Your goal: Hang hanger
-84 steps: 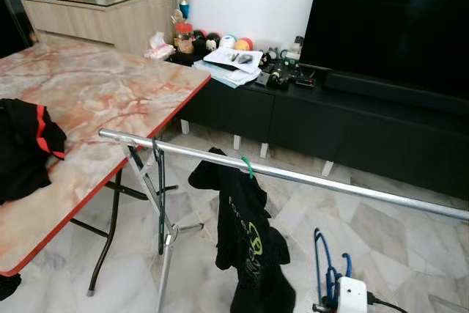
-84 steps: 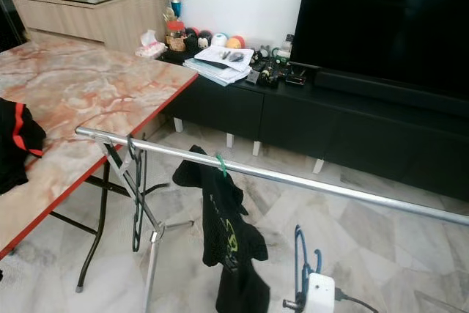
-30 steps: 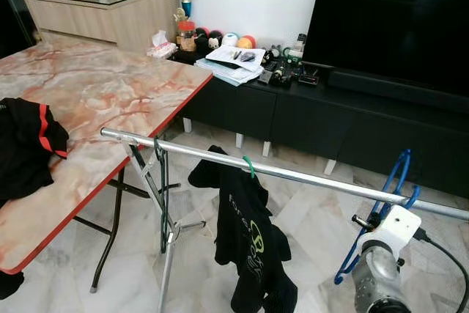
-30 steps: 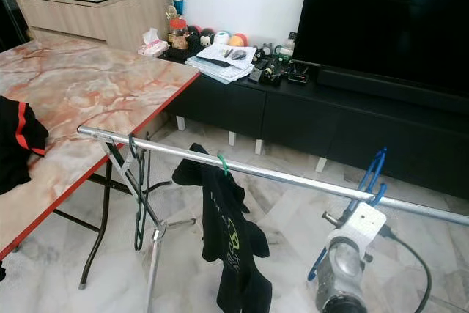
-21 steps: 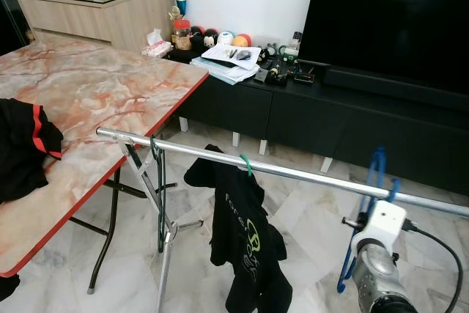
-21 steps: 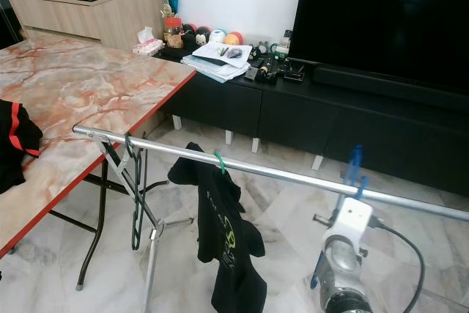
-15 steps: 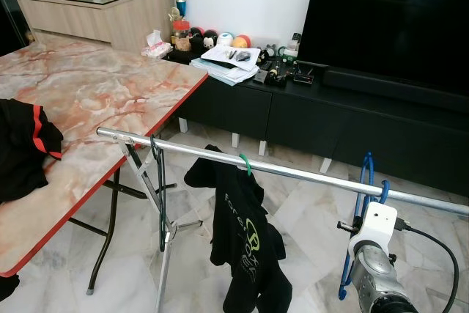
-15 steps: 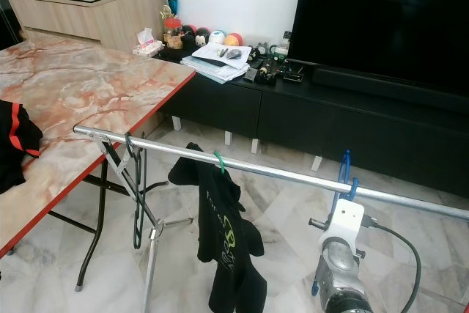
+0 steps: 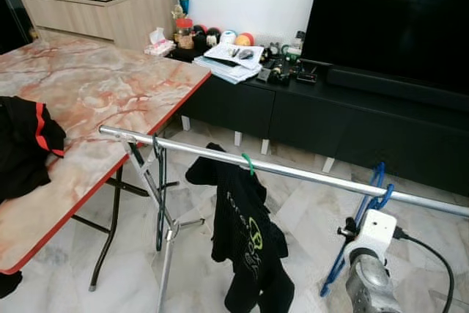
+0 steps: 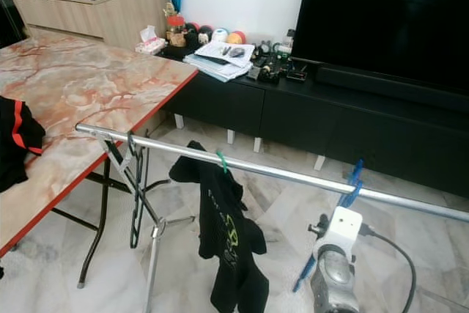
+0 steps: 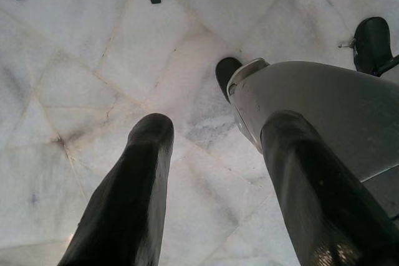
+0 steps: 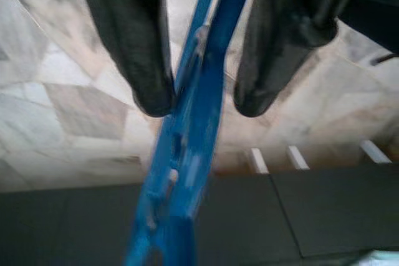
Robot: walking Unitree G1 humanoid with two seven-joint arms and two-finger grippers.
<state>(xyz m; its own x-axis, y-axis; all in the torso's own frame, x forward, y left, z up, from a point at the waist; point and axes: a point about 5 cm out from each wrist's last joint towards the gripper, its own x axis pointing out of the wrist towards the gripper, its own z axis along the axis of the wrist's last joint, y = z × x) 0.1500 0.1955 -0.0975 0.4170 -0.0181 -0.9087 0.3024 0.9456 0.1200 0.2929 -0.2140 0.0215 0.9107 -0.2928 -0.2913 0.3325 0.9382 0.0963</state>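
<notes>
Left eye view, rail: silver drying-rack rail [image 9: 308,175] runs from the table's near edge across to the right, in front of the TV console [image 9: 352,119].
Table: marble-patterned table [image 9: 95,93], red-edged, dark garment at its left edge.
Shirt on rail: black T-shirt [image 9: 245,236] on a green hanger; green logo, lettering not legible.
Task item: blue hanger [image 9: 359,236] between the right gripper's open fingers, long axis steeply tilted, hook [image 9: 381,181] uppermost, at the rail's right stretch, apparently touching it; whether hooked over cannot be told.
Right fingers: apart, the hanger loose between them.
Left gripper [image 11: 212,154]: fingers apart, holding nothing, aimed at floor tiles.
Nearer arm: right, judged.
</notes>
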